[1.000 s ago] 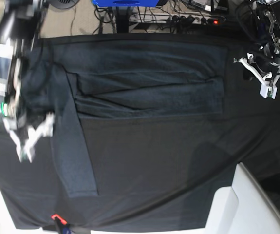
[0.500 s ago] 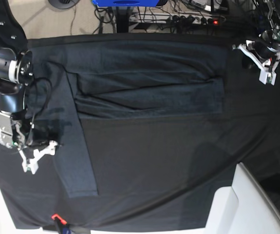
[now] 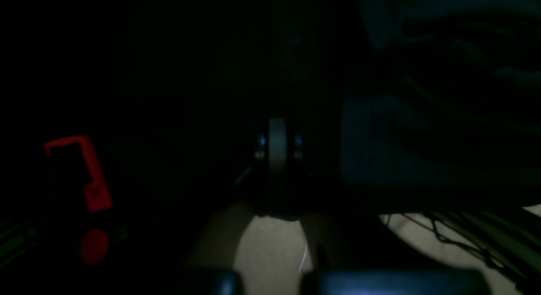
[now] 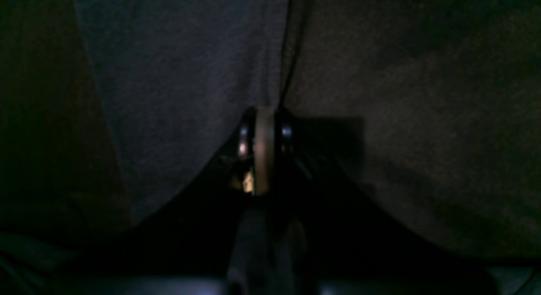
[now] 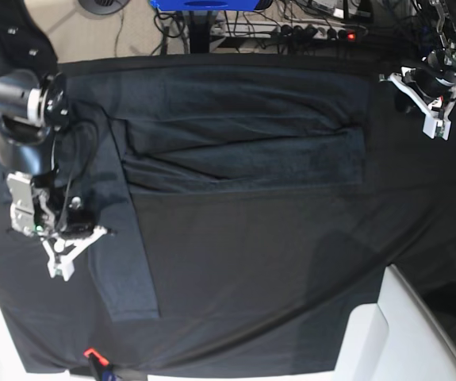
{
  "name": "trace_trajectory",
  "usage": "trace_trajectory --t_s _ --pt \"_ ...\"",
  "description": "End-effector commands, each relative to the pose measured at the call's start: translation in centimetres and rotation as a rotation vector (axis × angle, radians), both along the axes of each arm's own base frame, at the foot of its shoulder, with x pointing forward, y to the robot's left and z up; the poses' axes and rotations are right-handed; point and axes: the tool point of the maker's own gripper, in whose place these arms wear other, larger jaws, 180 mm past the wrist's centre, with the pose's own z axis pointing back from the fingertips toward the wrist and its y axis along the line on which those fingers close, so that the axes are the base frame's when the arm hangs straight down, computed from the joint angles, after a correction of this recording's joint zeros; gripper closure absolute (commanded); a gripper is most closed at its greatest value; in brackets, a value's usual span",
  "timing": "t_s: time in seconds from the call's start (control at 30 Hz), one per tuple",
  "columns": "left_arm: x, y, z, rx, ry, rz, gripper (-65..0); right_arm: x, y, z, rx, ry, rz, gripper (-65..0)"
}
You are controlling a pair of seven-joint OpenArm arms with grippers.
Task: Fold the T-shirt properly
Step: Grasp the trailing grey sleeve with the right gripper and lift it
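Beside the T-shirt's (image 5: 243,147) long sleeve (image 5: 124,254), your right gripper (image 5: 73,246) sits clenched at the sleeve's edge; what it pinches, you cannot tell. Your left gripper (image 5: 430,103) hangs clenched past the shirt's far end, over the black tablecloth (image 5: 291,278).

Both wrist views are very dim and soft, perhaps underexposed; the base view is evenly lit.

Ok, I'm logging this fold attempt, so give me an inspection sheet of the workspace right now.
Surface: black tablecloth covers the table.
Job's things: T-shirt lies flat, body partly folded, one sleeve stretched toward the near edge.
Clutter: small red clip at the near edge.
Grippers: right gripper shut at the sleeve's edge; left gripper shut, off the shirt.
Cables: power strip and leads behind the table.
Surroundings: white panels at the near corners.
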Motion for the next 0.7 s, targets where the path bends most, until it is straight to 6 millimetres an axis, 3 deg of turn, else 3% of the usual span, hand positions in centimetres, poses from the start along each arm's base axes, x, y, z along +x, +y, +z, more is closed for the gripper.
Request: trace_trajectory --t_s 0.0,0.17,0.37,0.67 --pt "0.8 1.3 1.3 0.034 -0.033 -0.012 0.0 0.8 1.6 1.2 0.023 -0.017 0.039 0.0" --pt "0.7 3.1 2.2 0.072 -0.04 0.006 0.0 0.5 2.0 4.7 -0.044 -0.103 0.071 0.0" --pt "0.5 4.6 3.0 0.095 -0.052 0.039 0.0 -2.4 4.7 7.4 -0.149 -0.138 0.195 0.0" --pt "0.7 4.5 3.0 0.093 -0.054 0.037 0.0 -9.0 12.5 8.1 -0.104 -0.126 0.328 0.0"
